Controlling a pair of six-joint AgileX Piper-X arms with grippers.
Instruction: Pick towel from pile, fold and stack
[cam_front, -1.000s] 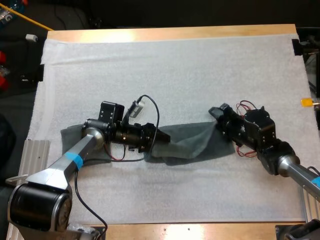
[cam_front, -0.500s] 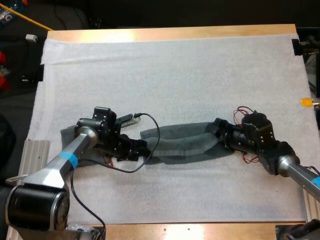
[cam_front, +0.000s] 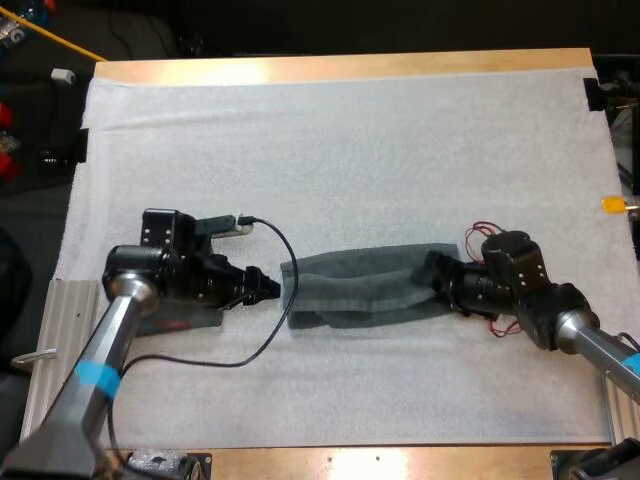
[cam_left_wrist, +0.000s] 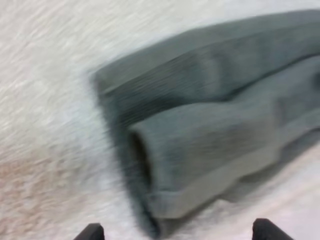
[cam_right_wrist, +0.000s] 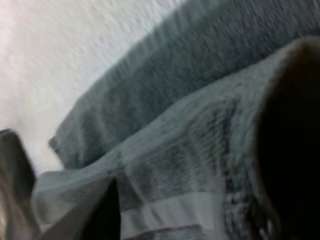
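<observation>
Presently our left gripper (cam_front: 268, 283) is spread, clear of the folded dark grey-green towel (cam_front: 350, 290); right gripper (cam_front: 436, 276) pinches it: release flat.

High view: bright, even overhead light; white mat (cam_front: 350, 130) near washed out; pale glare on bench (cam_front: 230, 70) far edge; soft shadow under towel (cam_front: 360, 285).

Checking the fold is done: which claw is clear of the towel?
The left claw: open, just short of the towel's left end. The right claw sits on its right end.
</observation>
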